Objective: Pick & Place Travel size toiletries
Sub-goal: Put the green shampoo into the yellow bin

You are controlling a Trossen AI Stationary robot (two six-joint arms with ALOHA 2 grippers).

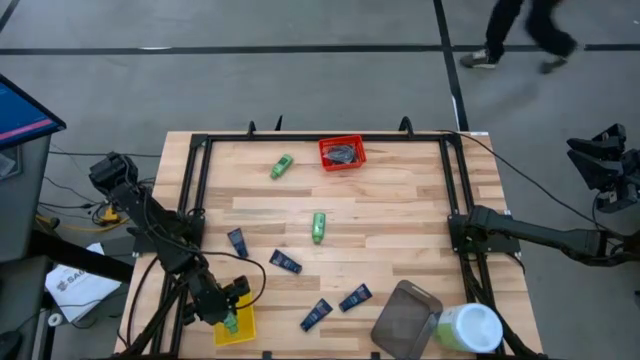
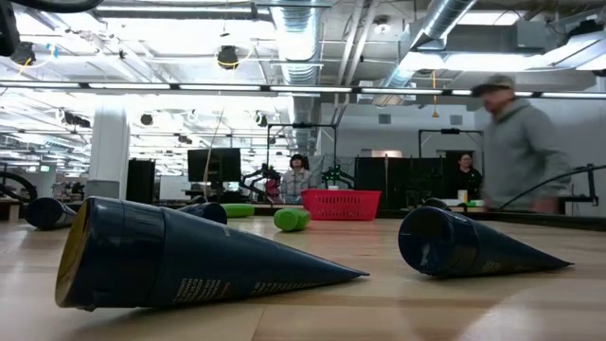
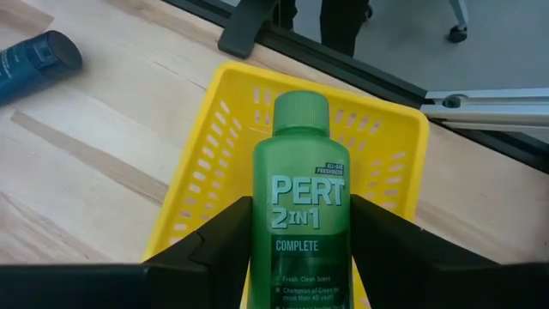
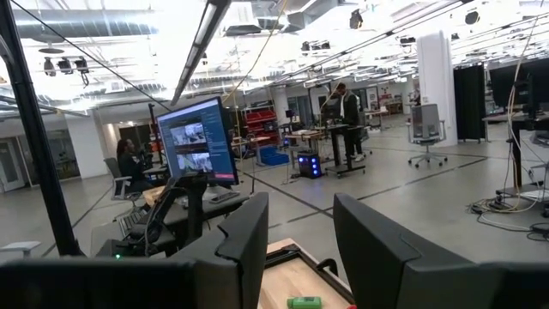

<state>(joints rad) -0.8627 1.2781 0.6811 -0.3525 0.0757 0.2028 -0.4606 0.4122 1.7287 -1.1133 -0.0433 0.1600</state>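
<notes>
My left gripper (image 1: 225,305) (image 3: 300,215) is at the table's near left corner, over a yellow basket (image 1: 243,332) (image 3: 257,81), shut on a bright green bottle (image 3: 300,154) (image 1: 231,322). Two more green bottles (image 1: 281,166) (image 1: 318,227) lie on their sides on the wood. Several dark blue tubes (image 1: 237,242) (image 1: 285,262) (image 1: 316,314) (image 1: 355,298) lie flat toward the near edge; two show large in the low view (image 2: 189,256) (image 2: 473,244). Dark round things (image 1: 342,154) lie in a red basket (image 1: 341,143). My right gripper (image 1: 465,230) (image 4: 296,232) waits only partly open by the table's right rail. My left gripper pinches the green bottle between its two fingers (image 3: 223,240), one on each side of the labelled body (image 3: 296,206). The fingers run along the bottle, whose cap (image 3: 300,110) points away from them over the yellow basket's inside. Whether the bottle touches the basket I cannot tell.
A grey lidded container (image 1: 405,318) and a big pale green and white tub (image 1: 468,328) stand at the near right corner. A black frame (image 1: 195,160) rims the table. People are in the room beyond (image 2: 516,142). Bare wood lies mid-right (image 1: 400,230).
</notes>
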